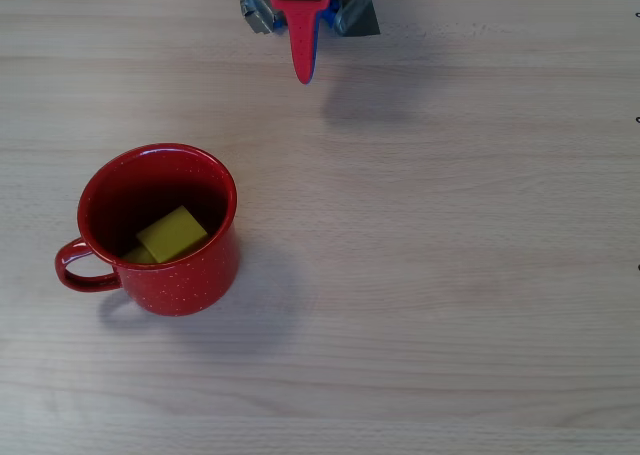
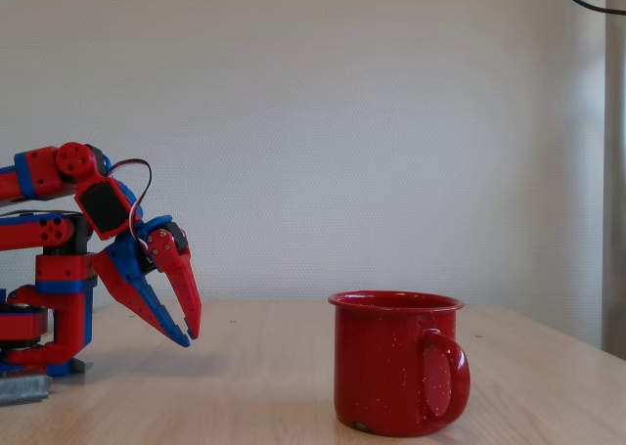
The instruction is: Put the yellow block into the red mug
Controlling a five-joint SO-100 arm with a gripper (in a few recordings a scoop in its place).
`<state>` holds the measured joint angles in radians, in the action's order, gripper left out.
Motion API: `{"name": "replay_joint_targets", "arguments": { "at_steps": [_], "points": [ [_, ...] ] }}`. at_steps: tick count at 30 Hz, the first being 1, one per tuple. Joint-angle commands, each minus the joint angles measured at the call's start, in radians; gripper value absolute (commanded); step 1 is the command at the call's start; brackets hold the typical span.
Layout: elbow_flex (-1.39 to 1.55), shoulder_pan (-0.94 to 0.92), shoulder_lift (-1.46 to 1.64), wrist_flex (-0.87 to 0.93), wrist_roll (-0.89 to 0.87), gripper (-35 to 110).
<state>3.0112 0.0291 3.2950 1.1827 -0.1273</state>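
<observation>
Though tipped inside red mug (image 1: pixel 185 275) at lower left of overhead view, yellow block (image 1: pixel 172 233) slants, long axis toward upper right; gripper (image 2: pixel 189 335) empty, tips nearly together.

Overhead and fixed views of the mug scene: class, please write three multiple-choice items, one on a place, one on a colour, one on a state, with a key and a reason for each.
1. Where is the yellow block?
A. On the table beside the mug
B. Inside the red mug
C. Between the hand's fingers

2. What colour is the mug's outside?
A. Red with white speckles
B. Plain blue
C. Yellow

3. How does the hand stand?
A. Shut on the block
B. Resting on the mug's rim
C. Holding nothing, apart from the mug

Key: 1 B, the overhead view shows the block lying within the rim. 2 A, both views show speckled red. 3 C, the fixed view shows bare table between the hand and the mug.
</observation>
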Motion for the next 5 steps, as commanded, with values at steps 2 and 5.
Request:
{"name": "replay_joint_targets", "arguments": {
  "at_steps": [2,5],
  "points": [
    [-0.026,-0.006,0.011,0.009,-0.021,0],
    [-0.026,-0.006,0.011,0.009,-0.021,0]
  ]
}}
